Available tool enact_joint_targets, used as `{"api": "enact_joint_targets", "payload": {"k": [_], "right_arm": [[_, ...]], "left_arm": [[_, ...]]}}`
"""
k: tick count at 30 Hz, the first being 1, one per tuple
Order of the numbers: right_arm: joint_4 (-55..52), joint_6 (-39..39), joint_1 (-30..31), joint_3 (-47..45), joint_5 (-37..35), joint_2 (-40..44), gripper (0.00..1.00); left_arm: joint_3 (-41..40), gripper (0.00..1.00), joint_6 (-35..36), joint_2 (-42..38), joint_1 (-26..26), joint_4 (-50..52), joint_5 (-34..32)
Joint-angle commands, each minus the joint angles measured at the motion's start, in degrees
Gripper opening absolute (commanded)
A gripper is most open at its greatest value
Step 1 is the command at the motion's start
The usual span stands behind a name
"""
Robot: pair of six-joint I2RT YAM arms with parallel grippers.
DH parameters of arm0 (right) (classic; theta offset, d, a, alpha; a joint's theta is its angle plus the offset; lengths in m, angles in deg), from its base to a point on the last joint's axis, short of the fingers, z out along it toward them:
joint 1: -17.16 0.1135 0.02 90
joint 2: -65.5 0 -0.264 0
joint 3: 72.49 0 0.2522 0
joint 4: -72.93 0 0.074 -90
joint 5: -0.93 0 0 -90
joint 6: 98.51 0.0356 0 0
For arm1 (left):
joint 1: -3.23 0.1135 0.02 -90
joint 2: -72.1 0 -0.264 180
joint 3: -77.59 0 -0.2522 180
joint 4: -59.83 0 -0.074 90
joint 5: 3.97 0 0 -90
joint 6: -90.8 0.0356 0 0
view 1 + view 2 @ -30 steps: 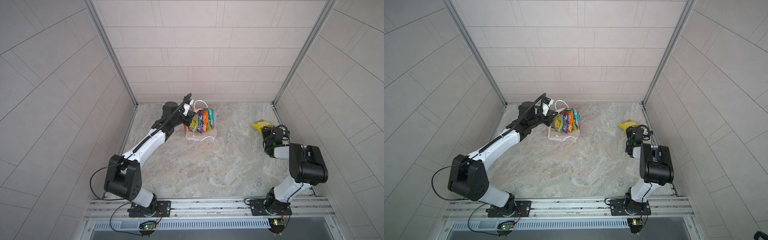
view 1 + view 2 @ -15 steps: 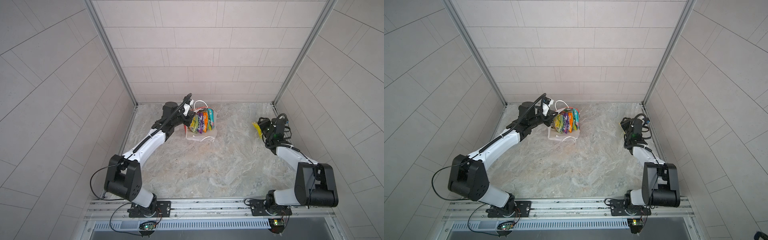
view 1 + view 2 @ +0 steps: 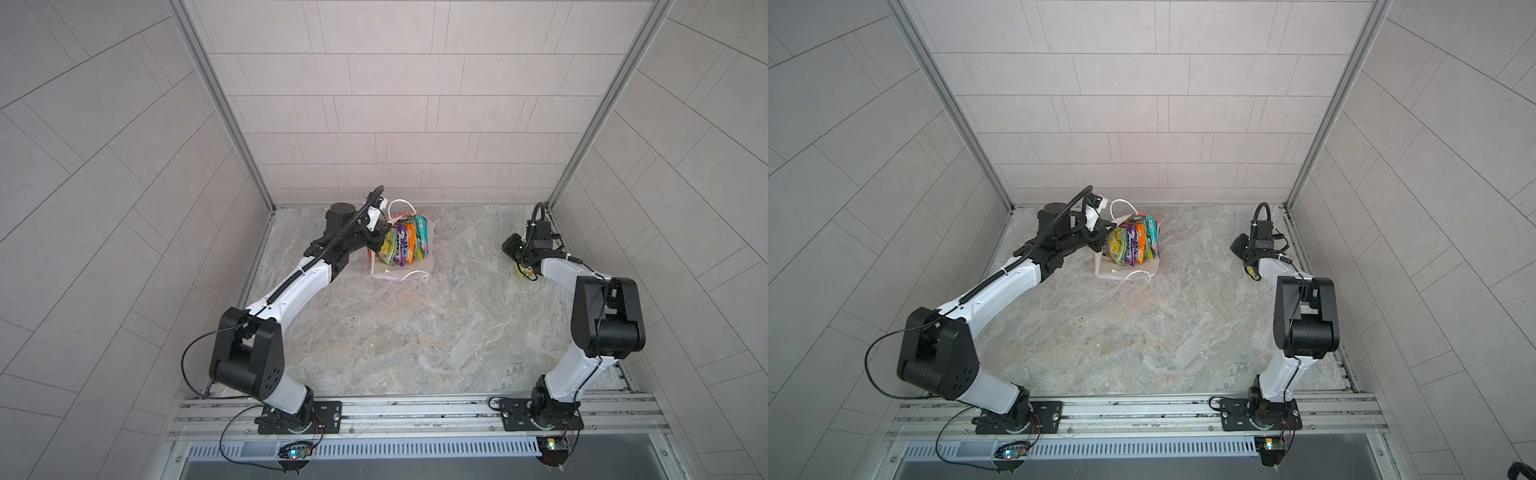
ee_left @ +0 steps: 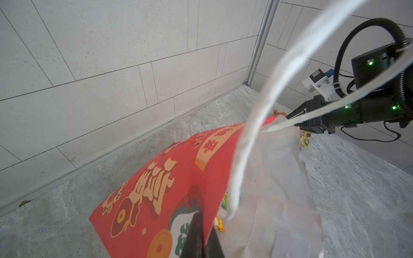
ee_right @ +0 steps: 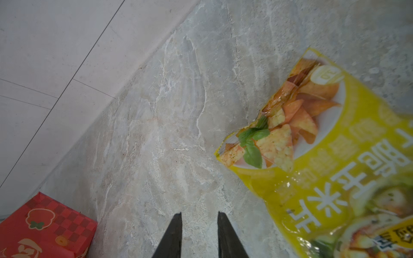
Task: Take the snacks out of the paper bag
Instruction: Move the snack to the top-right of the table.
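Pinching the rim of the paper bag [image 4: 156,178], the left gripper [image 4: 197,215] is clamped tight on it, with snacks [image 3: 405,245] bunched inside. Well apart from the bag, one yellow packet [image 5: 335,156] lies on the desk [image 5: 178,111] beside the right gripper [image 5: 199,215], which is slightly parted and empty. Likely next move: reaching into the bag for another packet.

Bag rear-left, loose packet far right.
I log the paper bag [image 3: 384,272] on the table [image 3: 395,332] toward the back, left of centre, with the snacks [image 3: 403,247] packed side by side in its mouth. The left gripper [image 3: 376,239] sits at the bag's left edge. A loose packet [image 5: 335,156] lies near the right wall [image 3: 665,208], well apart from the bag, with the right gripper [image 5: 199,214] just beside it.
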Motion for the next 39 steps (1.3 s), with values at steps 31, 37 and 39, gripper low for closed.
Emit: {"api": "enact_joint_targets", "payload": {"k": [31, 37, 39], "right_arm": [[7.0, 4.5, -9.1, -0.1, 0.5, -8.1, 0.28], [7.6, 5.7, -9.4, 0.2, -0.4, -8.4, 0.28], [9.0, 6.3, -9.4, 0.0, -0.3, -8.6, 0.28]], "left_arm": [[0.6, 0.00, 0.9, 1.8, -0.3, -0.3, -1.0], [0.5, 0.00, 0.8, 1.5, -0.3, -0.4, -0.5], [0.5, 0.00, 0.8, 1.6, -0.3, -0.3, -0.5]]}}
